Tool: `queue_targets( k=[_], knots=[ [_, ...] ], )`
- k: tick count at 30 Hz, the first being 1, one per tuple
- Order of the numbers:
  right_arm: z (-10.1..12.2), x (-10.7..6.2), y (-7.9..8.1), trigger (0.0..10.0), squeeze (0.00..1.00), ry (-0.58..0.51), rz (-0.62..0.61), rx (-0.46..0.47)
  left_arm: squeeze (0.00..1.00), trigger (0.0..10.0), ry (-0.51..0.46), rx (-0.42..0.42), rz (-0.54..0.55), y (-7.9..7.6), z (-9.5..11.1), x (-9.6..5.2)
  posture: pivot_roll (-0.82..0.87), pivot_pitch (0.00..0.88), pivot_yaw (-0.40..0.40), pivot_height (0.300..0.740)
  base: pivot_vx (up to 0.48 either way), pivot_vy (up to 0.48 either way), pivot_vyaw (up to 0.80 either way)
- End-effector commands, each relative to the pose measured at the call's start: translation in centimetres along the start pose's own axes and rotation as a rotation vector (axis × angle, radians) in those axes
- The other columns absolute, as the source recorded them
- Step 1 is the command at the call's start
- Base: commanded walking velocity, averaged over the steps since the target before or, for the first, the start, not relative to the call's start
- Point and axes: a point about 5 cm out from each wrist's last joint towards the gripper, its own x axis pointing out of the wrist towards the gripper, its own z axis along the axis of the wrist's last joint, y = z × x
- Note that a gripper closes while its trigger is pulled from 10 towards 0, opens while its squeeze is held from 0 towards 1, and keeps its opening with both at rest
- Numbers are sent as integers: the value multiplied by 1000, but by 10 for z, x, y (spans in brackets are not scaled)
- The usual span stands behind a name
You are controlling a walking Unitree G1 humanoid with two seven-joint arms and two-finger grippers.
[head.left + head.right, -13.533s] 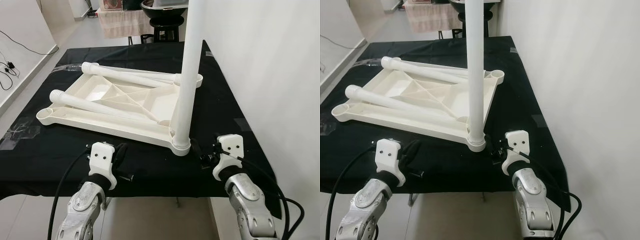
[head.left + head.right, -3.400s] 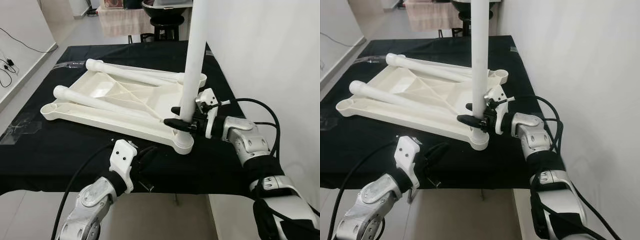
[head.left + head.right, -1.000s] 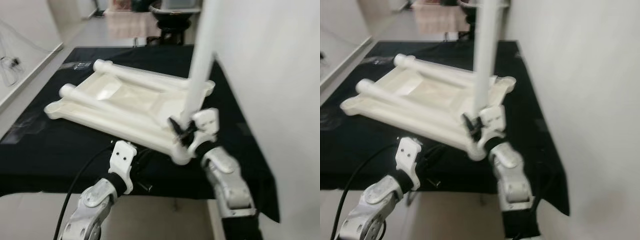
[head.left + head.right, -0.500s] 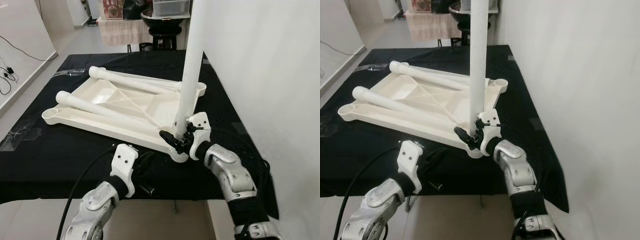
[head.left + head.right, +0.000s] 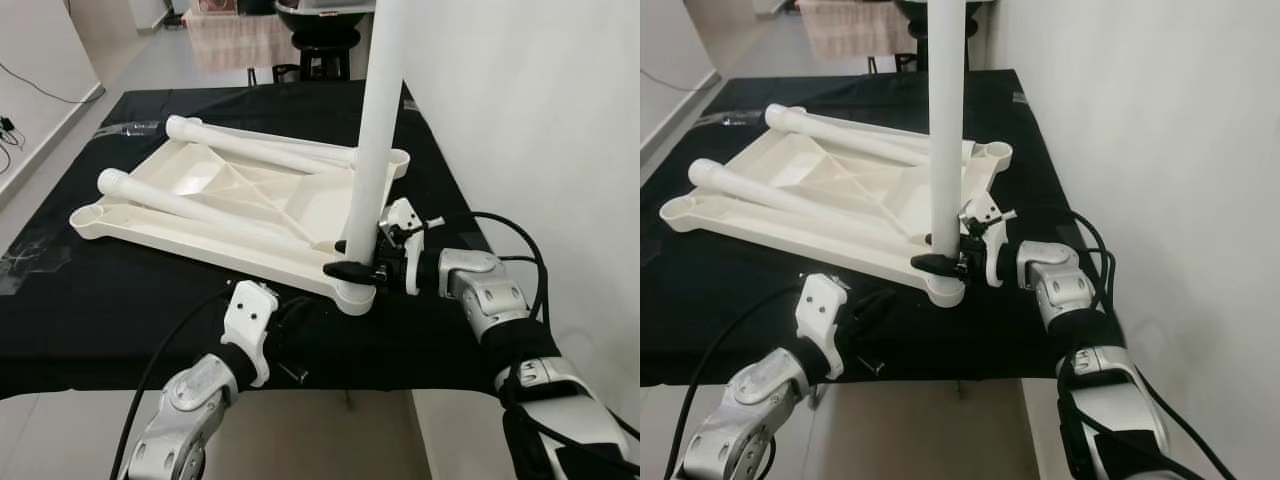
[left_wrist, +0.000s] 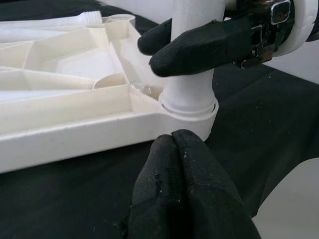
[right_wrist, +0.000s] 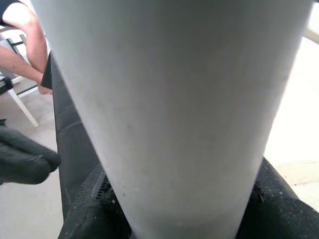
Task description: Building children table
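Head cam: upturned white tabletop [image 5: 200, 215] lies on the black-clothed table [image 5: 90, 300], and the right gripper [image 5: 352, 258] pinches the upright table leg [image 5: 375, 130] just above its corner socket. Left wrist cam: left gripper [image 6: 182, 184] fingers pressed together, near that corner.

Upturned white plastic tabletop [image 5: 190, 220] (ribbed underside up); one white tubular leg [image 5: 375, 130] upright in near-right corner socket, three legs [image 5: 200, 208] lying loose.
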Motion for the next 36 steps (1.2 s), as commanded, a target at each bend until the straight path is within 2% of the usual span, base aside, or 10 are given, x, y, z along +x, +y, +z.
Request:
queue_targets(
  k=[1,10,15,20,28,29,30,33,34,36],
  knots=[
    [-1,3,0,0,0,-22,3,37,0,10000,13,-1,-1,0,-1,-3,28,67,-1,740,0,0,0],
    [-6,-17,-13,0,0,-104,-96,82,0,10000,11,-2,-5,-1,-1,-3,19,74,-5,740,0,0,0],
    [-26,-30,-23,0,0,0,-440,47,0,10000,11,-2,-1,-1,0,-5,12,88,-12,740,0,0,0],
    [-50,-6,45,0,0,4,-841,135,0,10000,18,-12,12,3,-1,-7,-23,106,16,740,0,0,0],
    [-40,-4,14,0,0,42,-907,55,0,10000,18,-7,21,4,-1,-6,-4,111,1,740,0,0,0],
    [-39,-6,9,8588,0,49,-934,42,0,10000,16,-7,28,4,0,-6,-2,110,0,740,0,0,0],
    [-37,-6,5,10000,0,25,-936,52,0,10000,16,-7,32,5,0,-6,7,109,-1,740,0,0,0],
    [-36,-7,4,10000,0,5,-934,62,0,10000,16,-7,33,4,0,-6,7,109,-1,740,0,0,0],
    [-30,-2,9,10000,1000,-42,-846,82,0,10000,17,-4,34,5,0,-6,9,106,0,740,0,0,0],
    [-21,3,15,10000,1000,-96,-718,74,0,10000,18,-3,34,5,0,-6,8,103,2,740,0,0,0]
  ],
)
